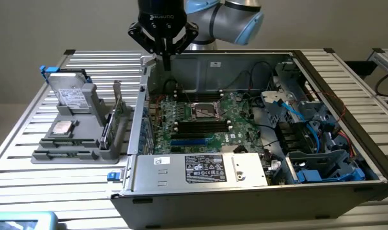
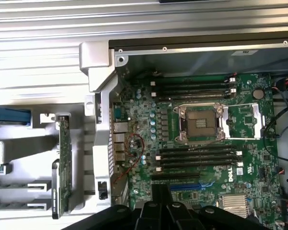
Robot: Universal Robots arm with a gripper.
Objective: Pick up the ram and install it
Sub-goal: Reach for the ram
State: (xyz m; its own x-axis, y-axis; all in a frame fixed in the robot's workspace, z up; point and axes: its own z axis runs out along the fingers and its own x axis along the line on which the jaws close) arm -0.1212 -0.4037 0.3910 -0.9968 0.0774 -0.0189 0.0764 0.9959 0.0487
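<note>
While the jaws are hanging clenched and empty, the ram (image 2: 62, 163) is standing on edge. It is looking light, brittle, best edge-held.

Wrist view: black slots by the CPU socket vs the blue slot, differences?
The black slots flank the CPU socket in banks on two sides; the blue slot is single, beyond one bank. The black slots run longer; the blue slot looks shorter. Both lie parallel on the motherboard and look empty.
</note>
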